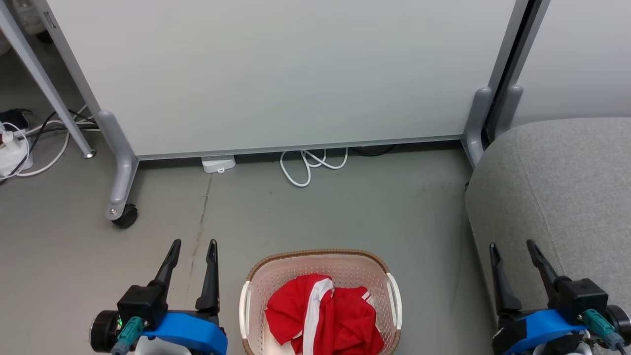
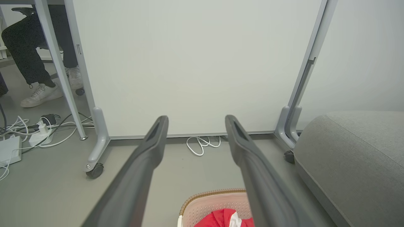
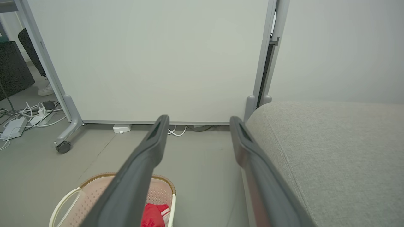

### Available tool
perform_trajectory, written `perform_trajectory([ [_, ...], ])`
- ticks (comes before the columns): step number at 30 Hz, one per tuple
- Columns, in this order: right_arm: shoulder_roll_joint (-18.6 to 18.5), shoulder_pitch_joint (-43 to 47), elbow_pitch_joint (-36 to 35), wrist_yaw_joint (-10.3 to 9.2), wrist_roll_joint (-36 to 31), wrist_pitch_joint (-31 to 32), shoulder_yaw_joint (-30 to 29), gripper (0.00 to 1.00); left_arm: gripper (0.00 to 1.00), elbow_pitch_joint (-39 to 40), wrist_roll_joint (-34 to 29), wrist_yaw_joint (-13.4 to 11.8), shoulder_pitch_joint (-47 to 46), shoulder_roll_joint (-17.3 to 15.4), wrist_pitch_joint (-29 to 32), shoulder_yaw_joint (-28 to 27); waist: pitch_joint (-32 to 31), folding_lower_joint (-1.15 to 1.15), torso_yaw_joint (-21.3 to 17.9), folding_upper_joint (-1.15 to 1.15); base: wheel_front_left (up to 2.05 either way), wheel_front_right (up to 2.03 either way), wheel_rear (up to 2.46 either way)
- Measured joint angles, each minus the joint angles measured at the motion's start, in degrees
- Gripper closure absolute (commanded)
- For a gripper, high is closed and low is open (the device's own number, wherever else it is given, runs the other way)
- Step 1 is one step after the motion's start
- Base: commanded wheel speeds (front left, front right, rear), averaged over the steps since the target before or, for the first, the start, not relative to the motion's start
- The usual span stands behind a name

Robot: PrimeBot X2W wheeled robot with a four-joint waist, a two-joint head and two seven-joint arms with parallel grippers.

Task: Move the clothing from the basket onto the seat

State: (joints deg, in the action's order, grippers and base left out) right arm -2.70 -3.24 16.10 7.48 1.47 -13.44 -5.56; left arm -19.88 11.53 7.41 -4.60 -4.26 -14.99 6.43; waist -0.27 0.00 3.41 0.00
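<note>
**Left.** My left gripper (image 1: 194,244) hangs over the grey floor (image 1: 64,256) just beside the basket's left side. Its two dark fingers are spread wide and hold nothing. I judge it is parked there so that it can swing inward over the rim without first clearing the wall.

**Centre.** The cream perforated laundry basket (image 1: 315,254) stands on the floor between my two arms, its brown woven rim uppermost and a white handle on each side. In it lies the clothing (image 1: 325,315), a crumpled bright red heap with a white stripe and white trim. The heap is roughly centred, and pale mesh shows mainly toward the far rim. I cannot tell from the folds whether it is one garment or two. All the red I see lies in the basket, so I judge the transfer is not yet begun.

**Right.** My right gripper (image 1: 511,245) shows against the left edge of the seat, its fingers likewise parted and empty. The seat (image 1: 567,187), a large grey upholstered sofa cushion, stands apart from the basket across a strip of floor.
</note>
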Motion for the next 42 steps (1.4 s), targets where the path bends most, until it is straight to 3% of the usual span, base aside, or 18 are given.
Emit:
perform_trajectory([
  [11, 0.0, 0.0, -0.2, 0.0, 0.1, -0.3, 0.5, 0.0, 0.0, -0.1, 0.1, 0.0, 0.0, 0.1, 0.0, -0.2, 0.2, 0.0, -0.7, 0.0, 0.0, 0.0, 0.0],
  [21, 0.0, -3.0, -1.8, 0.01, 0.1, 0.2, 4.2, 0.0, 0.0, -0.4, 0.4, 0.0, -1.5, -0.7, 0.0, -0.4, 4.2, 0.0, -4.0, 0.0, 0.0, 0.0, 0.0],
  [42, -0.2, -19.4, -5.9, 0.01, 4.8, -1.4, 13.4, 0.0, 0.0, -7.8, -0.4, 0.0, -17.1, -6.8, -0.1, 2.7, 30.1, 0.01, -15.1, 0.0, 0.0, 0.0, 0.0],
])
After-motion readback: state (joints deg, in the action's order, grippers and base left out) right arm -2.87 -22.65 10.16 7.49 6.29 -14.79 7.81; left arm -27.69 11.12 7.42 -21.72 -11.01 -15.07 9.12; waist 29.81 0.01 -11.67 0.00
